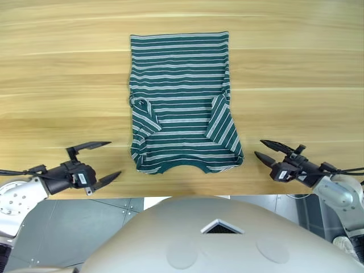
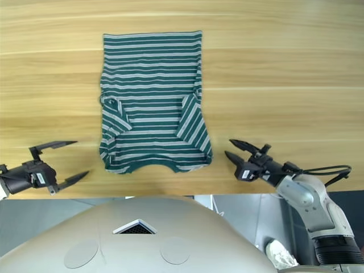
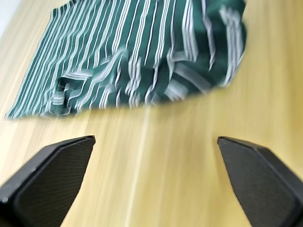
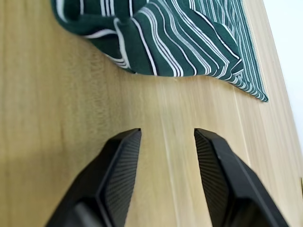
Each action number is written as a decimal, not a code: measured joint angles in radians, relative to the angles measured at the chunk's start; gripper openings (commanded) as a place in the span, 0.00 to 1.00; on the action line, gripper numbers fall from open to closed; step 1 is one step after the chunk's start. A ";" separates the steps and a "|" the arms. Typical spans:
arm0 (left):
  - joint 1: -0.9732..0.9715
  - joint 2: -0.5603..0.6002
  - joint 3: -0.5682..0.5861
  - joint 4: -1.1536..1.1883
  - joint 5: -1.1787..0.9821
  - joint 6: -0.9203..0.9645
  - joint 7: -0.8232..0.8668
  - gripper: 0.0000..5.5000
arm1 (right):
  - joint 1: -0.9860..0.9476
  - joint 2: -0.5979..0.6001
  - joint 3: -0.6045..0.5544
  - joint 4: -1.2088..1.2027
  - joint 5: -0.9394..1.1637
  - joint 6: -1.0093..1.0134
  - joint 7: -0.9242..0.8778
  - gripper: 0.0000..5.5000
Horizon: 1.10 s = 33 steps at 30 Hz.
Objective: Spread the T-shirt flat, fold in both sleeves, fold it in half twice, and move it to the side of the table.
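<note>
**Tucking done, halving ahead**

The green-and-white striped T-shirt lies flat on the pale wooden table, both sleeves folded in. Open and empty, the left claw and right claw flank its near edge. Both halvings and the move aside remain.

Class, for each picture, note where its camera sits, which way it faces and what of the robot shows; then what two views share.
Left eye view: on the head, facing forward and down at the T-shirt on the table; both arms, left gripper and right gripper open.
Right eye view: beside it, same scene.
Left wrist view: left wrist, looking past its own fingers at the T-shirt's near edge.
Right wrist view: right wrist, past its fingers at the T-shirt's near corner.
Both wrist views share the T-shirt and table.
</note>
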 measured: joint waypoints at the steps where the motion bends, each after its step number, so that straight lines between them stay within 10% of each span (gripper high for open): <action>1: -0.036 0.003 -0.001 0.035 0.040 0.006 0.008 0.88 | -0.001 0.001 0.001 -0.002 -0.003 0.000 -0.002 0.38; 11: -0.431 -0.170 -0.226 0.159 0.257 -0.071 0.117 0.88 | 0.002 0.006 0.006 0.002 -0.009 -0.006 -0.017 0.38; 33: -0.377 -0.074 -0.362 0.044 0.151 -0.079 0.051 0.88 | -0.023 0.006 0.021 0.018 -0.009 -0.019 -0.026 0.38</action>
